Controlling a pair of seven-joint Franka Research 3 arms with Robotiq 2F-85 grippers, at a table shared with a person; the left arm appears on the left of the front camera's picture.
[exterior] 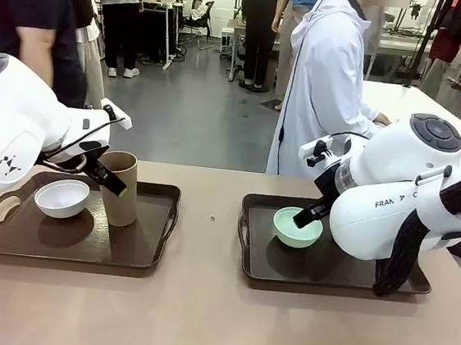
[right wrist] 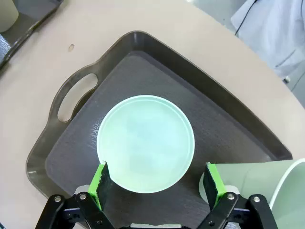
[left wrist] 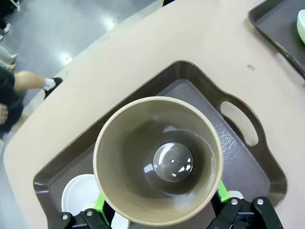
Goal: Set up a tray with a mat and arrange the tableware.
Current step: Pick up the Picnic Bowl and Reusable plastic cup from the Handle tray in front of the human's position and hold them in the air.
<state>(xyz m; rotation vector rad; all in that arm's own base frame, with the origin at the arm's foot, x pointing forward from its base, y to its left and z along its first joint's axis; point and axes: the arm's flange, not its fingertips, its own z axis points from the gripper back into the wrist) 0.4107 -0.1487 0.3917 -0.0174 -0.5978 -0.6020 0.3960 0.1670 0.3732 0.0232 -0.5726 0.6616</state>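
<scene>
Left hand (left wrist: pixel 160 198) spread round tan cup (left wrist: pixel 143 138); right hand (right wrist: pixel 156 179) open over mint bowl (right wrist: pixel 145 138); arm (exterior: pixel 392 202) "FRAN".

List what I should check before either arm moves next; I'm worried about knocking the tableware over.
1. Left end effector open, straddling the tan cup: ok.
2. Tan cup upright on the left tray: ok.
3. White bowl apart from that cup: ok.
4. Right end effector open over the mint-green bowl: ok.
5. Room between it and the mint-green cup: cannot tell.
</scene>
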